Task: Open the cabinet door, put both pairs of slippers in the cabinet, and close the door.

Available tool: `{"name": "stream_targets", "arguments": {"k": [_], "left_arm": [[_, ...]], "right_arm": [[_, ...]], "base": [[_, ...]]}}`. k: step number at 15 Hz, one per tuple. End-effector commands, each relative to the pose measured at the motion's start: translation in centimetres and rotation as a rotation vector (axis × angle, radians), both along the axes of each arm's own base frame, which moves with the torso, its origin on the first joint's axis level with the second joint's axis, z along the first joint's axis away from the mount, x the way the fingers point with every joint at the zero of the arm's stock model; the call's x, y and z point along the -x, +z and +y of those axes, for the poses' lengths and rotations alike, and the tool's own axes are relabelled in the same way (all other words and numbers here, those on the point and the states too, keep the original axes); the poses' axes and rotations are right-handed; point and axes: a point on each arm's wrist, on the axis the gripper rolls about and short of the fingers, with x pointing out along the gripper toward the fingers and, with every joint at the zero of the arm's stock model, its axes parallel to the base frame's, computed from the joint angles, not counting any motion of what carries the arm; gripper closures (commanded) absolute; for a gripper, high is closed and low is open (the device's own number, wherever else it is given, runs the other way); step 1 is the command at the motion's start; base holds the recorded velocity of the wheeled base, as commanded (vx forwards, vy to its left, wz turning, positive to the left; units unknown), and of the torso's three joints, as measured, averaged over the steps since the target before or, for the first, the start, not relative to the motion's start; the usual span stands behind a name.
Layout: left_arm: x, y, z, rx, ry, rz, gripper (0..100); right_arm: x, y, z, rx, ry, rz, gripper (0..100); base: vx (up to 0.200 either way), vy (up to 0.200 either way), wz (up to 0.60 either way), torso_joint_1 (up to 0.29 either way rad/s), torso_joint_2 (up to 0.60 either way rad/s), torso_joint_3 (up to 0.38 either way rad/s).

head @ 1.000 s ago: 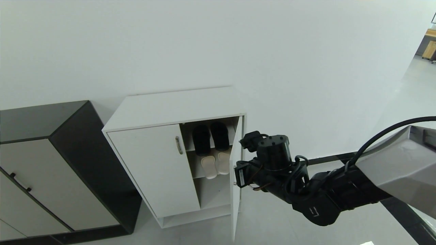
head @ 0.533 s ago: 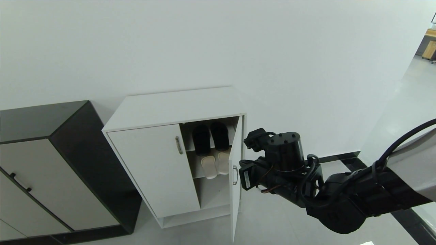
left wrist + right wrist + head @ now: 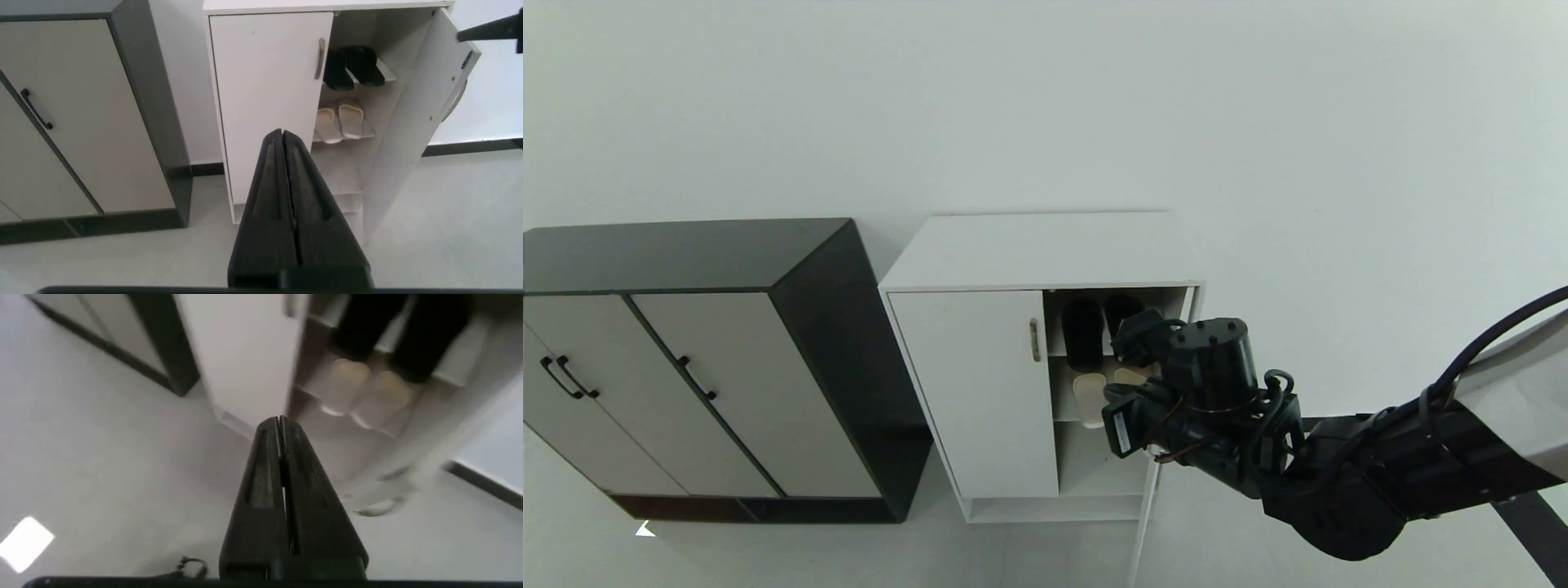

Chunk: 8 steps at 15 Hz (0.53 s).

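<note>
The white cabinet stands against the wall, its left door closed and its right door swung open, edge-on to the head view. Black slippers lie on the top shelf and pale slippers on the shelf below. My right gripper hangs shut in front of the open half, near the top of the open door. In the right wrist view the shut fingers point at the closed door's lower edge, left of the pale slippers. My left gripper is shut and empty, back from the cabinet.
A larger dark cabinet with grey double doors stands right beside the white one on its left. Grey floor lies open in front. A dark skirting strip runs along the wall at the right.
The head view has swung, so both cabinets sit further right in the picture. The right arm now stands in front of the open compartment instead of beside the door's outer face.
</note>
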Motion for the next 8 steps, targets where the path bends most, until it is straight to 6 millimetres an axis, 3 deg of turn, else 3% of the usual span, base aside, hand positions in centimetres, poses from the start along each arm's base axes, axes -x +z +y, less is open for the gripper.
{"name": "stream_targets", "arguments": {"k": [1,4,8], "left_arm": [[0.0,0.0,0.0,0.0,0.001,0.0,100],[0.0,0.0,0.0,0.001,0.001,0.0,100],[0.0,0.0,0.0,0.003,0.001,0.0,100]], "right_arm": [[-0.6,0.0,-1.0,0.02,-0.029,-0.009,100],[-2.3,-0.1,-3.3,0.127,-0.17,-0.046,100],[-1.8,1.3,-5.7,0.189,-0.212,0.019,100]], "base": [[0.0,0.0,0.0,0.0,0.0,0.0],[0.0,0.0,0.0,0.0,0.0,0.0],[0.0,0.0,0.0,0.0,0.0,0.0]]}}
